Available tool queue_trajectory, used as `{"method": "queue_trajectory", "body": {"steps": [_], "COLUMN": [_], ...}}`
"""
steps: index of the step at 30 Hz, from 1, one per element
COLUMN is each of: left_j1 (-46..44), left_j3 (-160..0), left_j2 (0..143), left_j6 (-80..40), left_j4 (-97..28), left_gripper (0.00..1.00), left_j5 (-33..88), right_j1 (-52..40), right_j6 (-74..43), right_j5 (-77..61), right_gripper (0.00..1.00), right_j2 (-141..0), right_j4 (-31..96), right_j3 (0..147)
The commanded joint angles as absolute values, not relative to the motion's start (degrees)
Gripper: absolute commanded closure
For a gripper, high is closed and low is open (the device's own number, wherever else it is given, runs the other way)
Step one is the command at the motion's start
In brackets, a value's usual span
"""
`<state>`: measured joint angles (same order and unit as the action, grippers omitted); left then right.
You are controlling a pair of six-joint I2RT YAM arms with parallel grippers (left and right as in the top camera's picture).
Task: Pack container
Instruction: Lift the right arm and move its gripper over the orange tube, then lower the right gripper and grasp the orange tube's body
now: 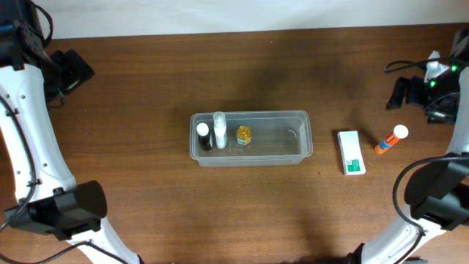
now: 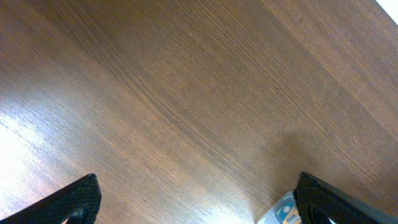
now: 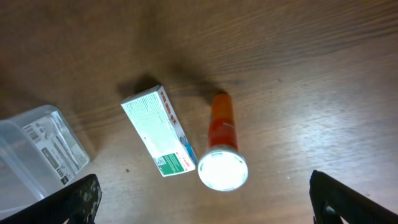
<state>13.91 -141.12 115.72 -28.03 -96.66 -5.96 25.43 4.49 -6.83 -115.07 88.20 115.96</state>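
The clear plastic container (image 1: 293, 143) lies at the middle of the table. At its left end stand a dark bottle (image 1: 204, 137), a white bottle (image 1: 220, 130) and a small yellow jar (image 1: 243, 135). A corner of the container (image 3: 40, 146) shows at the left of the right wrist view. My left gripper (image 1: 79, 73) hangs open far to the upper left, with only bare wood between its fingers (image 2: 71, 202). My right gripper (image 3: 208, 206) is open above an orange tube (image 3: 222, 121) with a white cap (image 3: 222, 170); it touches nothing.
A white-and-green carton (image 1: 351, 152) lies flat right of the container, with the orange tube (image 1: 390, 139) further right. The carton (image 3: 160, 130) lies just left of the tube. A bit of clear plastic (image 2: 283, 211) peeks beside the left gripper's right finger. Cables sit at the far right (image 1: 410, 66).
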Motion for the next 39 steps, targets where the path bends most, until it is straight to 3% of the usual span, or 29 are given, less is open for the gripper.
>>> {"method": "queue_trajectory", "body": {"steps": [1, 19, 26, 32, 36, 39], "left_j1": [14.04, 14.04, 14.04, 14.04, 14.04, 14.04], "left_j3": [-141.69, -141.69, -141.69, -141.69, -141.69, -141.69], "left_j2": [115.18, 115.18, 115.18, 115.18, 115.18, 115.18], "left_j6": [-27.11, -27.11, -27.11, -27.11, -27.11, -27.11], "left_j4": [-96.68, -96.68, -96.71, -96.71, -96.71, -96.68], "left_gripper": [0.00, 0.00, 0.00, 0.00, 0.00, 0.00], "left_j5": [-5.80, -5.80, -5.80, -5.82, -5.80, -5.80], "right_j1": [25.63, 26.65, 26.63, 26.74, 26.74, 26.74], "right_j6": [3.95, 2.42, 2.46, 2.46, 2.42, 2.42], "right_j5": [-8.43, -6.00, -5.91, -5.15, -4.25, -4.27], "right_gripper": [0.02, 0.00, 0.14, 0.32, 0.34, 0.40], "right_j2": [-115.81, -115.81, -115.81, -115.81, -115.81, -115.81], "right_j4": [86.74, 79.05, 79.20, 79.24, 79.20, 79.24], "right_j3": [112.53, 100.77, 99.90, 99.57, 99.53, 99.53]}}
